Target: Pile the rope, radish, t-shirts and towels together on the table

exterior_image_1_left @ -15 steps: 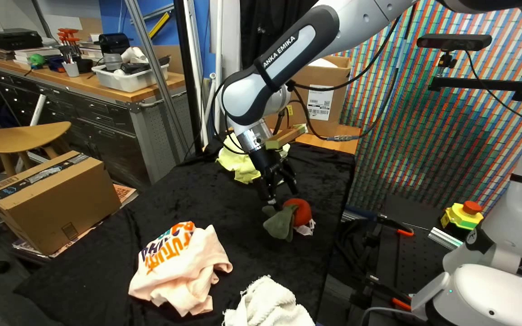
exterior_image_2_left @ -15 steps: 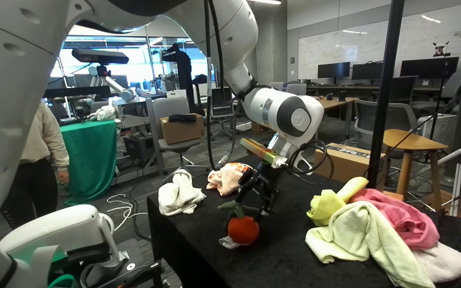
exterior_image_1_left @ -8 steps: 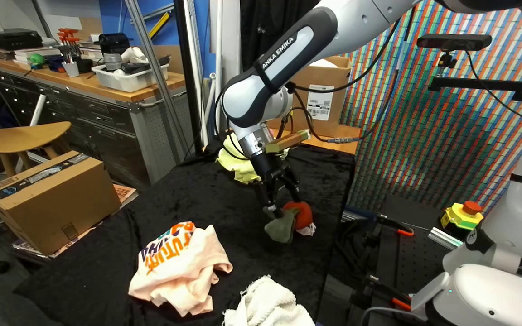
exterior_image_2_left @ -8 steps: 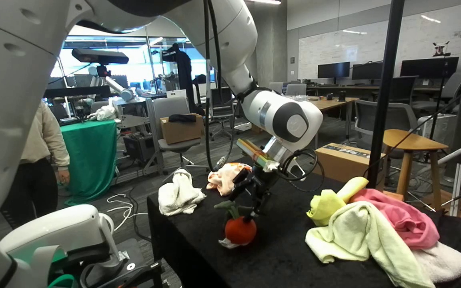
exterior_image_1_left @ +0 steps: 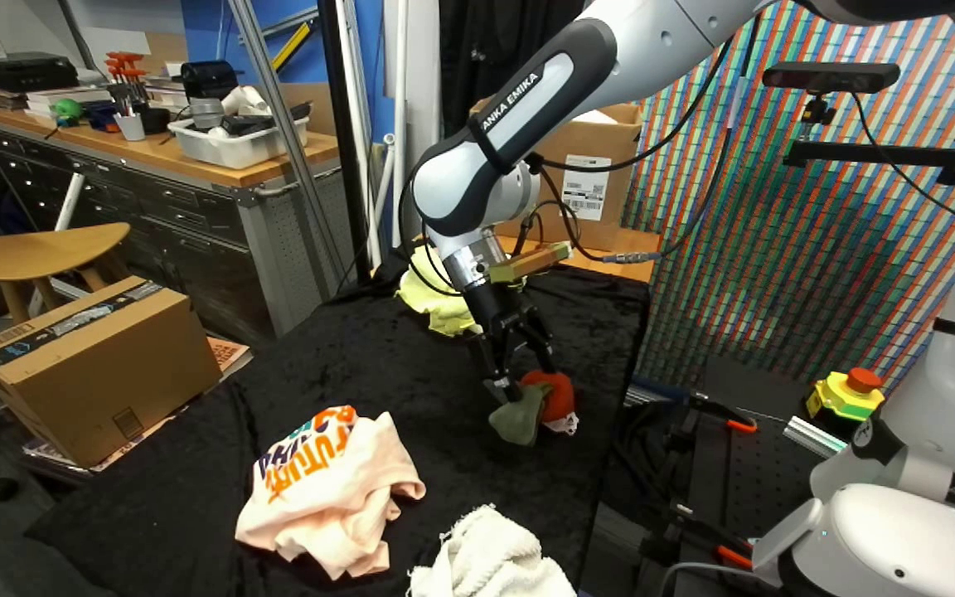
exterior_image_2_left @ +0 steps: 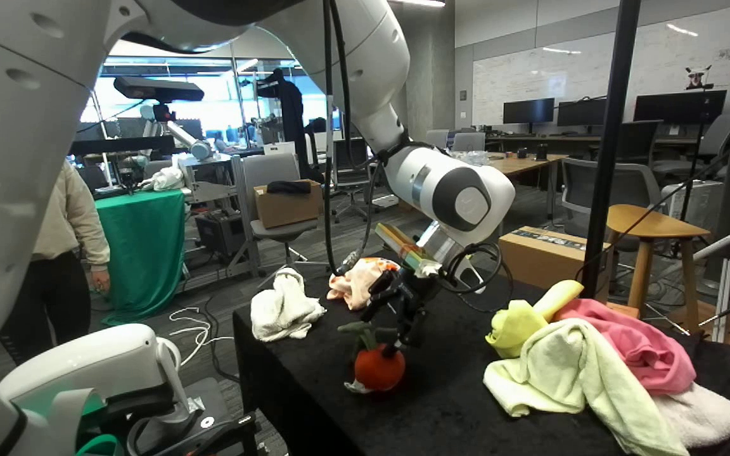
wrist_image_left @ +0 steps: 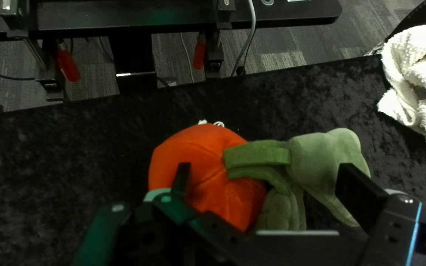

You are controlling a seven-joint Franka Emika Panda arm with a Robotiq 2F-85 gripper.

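Note:
The radish [wrist_image_left: 205, 162], a red plush with a green top, lies on the black table [exterior_image_1_left: 336, 356]. My gripper [wrist_image_left: 264, 168] points down over it, jaws wide apart. One finger stands against the red body, the other by the green leaves; I cannot tell how firmly they touch. Away from it lie the cream t-shirt [exterior_image_1_left: 320, 489] with orange print and a white towel [wrist_image_left: 420, 77]. A heap holds the pink t-shirt [exterior_image_2_left: 631, 345], a yellow-green towel [exterior_image_2_left: 568, 367], a yellow cloth [exterior_image_2_left: 517, 326] and a whitish towel [exterior_image_2_left: 697, 415]. The rope is hidden or out of view.
The table edge [wrist_image_left: 290, 70] runs close beside the radish, with a black frame [wrist_image_left: 131, 18] beyond it. A black pole [exterior_image_2_left: 606, 145] rises behind the heap. A cardboard box [exterior_image_1_left: 92, 365] stands off the table, and a cable hangs along my arm.
My gripper has come down a little closer over the radish, its jaws staying apart. The radish has shifted slightly. The cloths have not moved.

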